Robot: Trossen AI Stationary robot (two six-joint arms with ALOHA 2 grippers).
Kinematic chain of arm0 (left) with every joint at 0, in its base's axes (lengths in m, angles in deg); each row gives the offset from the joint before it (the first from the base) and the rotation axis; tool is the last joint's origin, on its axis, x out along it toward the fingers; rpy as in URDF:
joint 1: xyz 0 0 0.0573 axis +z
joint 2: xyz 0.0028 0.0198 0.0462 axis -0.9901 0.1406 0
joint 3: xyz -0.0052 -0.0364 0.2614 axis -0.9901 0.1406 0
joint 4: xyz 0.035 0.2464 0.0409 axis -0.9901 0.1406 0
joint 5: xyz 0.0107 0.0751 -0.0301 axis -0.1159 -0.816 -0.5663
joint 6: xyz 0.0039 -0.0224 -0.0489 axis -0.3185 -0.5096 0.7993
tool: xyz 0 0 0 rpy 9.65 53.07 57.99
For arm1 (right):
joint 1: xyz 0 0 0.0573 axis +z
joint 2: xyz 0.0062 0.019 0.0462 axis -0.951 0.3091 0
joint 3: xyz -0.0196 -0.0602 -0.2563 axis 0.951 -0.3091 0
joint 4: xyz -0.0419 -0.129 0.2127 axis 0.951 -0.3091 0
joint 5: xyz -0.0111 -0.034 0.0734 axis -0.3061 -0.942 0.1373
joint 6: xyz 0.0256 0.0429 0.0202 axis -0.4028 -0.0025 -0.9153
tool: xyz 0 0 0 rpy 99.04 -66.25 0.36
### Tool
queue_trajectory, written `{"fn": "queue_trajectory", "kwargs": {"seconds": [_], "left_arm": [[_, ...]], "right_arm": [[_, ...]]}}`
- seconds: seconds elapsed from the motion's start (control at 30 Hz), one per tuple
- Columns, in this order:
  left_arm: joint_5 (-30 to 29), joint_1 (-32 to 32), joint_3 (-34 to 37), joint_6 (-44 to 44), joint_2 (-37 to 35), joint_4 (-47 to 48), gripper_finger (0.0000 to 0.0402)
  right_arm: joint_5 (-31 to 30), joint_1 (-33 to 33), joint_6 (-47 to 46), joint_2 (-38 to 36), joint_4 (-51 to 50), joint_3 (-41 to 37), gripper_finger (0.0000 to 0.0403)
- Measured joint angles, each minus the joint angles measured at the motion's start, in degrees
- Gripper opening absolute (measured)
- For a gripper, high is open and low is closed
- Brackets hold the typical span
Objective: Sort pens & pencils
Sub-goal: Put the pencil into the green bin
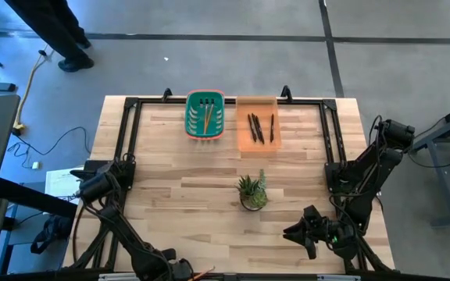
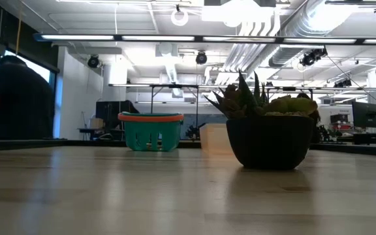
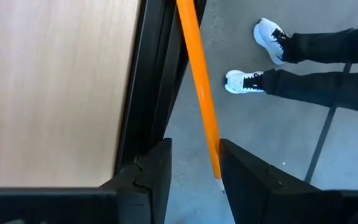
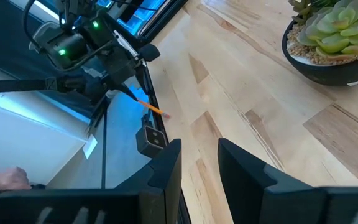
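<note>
Two orange-tan pencils [image 1: 208, 115] lie in the green basket [image 1: 205, 131] at the table's far edge. Three black pens [image 1: 256, 127] lie in the orange tray [image 1: 242, 139] beside it. A third pencil [image 3: 201, 93] shows in the left wrist view, running from between the fingers out over the table's black frame. My left gripper [image 3: 194, 146] hangs off the table's near edge [image 1: 170, 271], its fingers apart. The right wrist view shows this pencil [image 4: 153, 109] below my left gripper [image 4: 126, 78]. My right gripper [image 4: 199, 146] is open over the table's near right [image 1: 299, 232]. My left gripper has the orange pencil's end [image 3: 217, 168] close beside the inner edge of one finger [image 3: 241, 180]. The gap between the fingers is wider than the pencil. I cannot tell whether the finger touches it. The pencil points away from the fingers, clear of the table top.
A potted succulent [image 1: 252, 193] stands mid-table, close in front of my right gripper [image 4: 334, 37]. A black frame [image 1: 131, 133] runs along the table's sides. A person's legs and white shoes [image 3: 272, 37] stand on the floor by the near edge; another person [image 1: 61, 31] stands beyond the far left corner.
</note>
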Motion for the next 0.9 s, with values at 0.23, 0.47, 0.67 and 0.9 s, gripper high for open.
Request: {"fn": "queue_trajectory", "kwargs": {"seconds": [0.23,0.47,0.67,0.9], "left_arm": [[-0.39,0.04,-0.45,0.26,0.28,1.26,0.0122],[0.37,0.5,-0.42,0.51,0.28,0.66,0.0122],[1.25,0.92,-0.32,2.27,0.28,-1.74,0.0122],[2.97,0.83,-0.32,3.73,0.28,-2.43,0.0122]], "right_arm": [[0.04,0.0,-0.24,0.0,0.0,0.0,0.0096],[0.04,0.0,-0.04,0.0,0.0,0.0,0.0096],[0.02,0.0,-0.02,0.0,0.0,0.01,0.0096],[0.02,0.0,0.14,0.0,0.0,0.0,0.0096]]}}
